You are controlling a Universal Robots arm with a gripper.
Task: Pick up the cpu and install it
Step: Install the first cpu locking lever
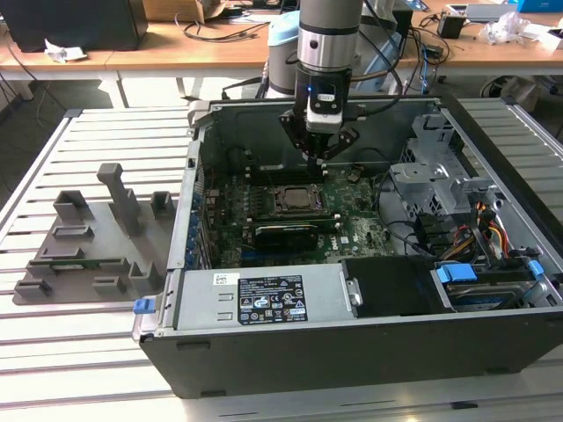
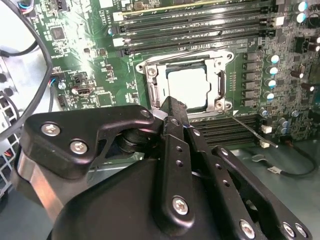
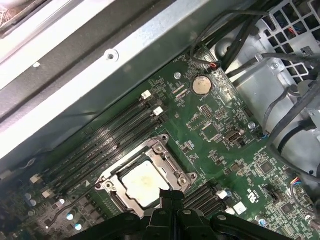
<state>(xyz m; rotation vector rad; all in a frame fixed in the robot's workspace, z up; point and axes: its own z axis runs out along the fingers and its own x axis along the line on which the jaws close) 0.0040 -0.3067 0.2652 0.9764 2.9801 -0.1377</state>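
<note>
Status: cpu [image 1: 295, 200] [image 2: 187, 87] [image 3: 141, 182] lies flat in the socket [image 1: 310, 188] on the board [image 1: 361, 230], inside the case [image 1: 352, 352]. In both wrist views you see it as a pale square ringed by the metal socket frame. Your gripper [image 1: 318, 156] [image 2: 172, 103] [image 3: 167, 194] hangs over the board at about 1 o'clock of the cpu in the exterior view, near it but above it. Fingers are closed tip to tip. Black card [image 1: 286, 236] sits at 6 o'clock of the socket. Grey tray [image 1: 88, 255] stands outside, at 9 o'clock of the case.

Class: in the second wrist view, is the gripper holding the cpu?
No, the cpu lies in the motherboard socket, not in the gripper.
</note>
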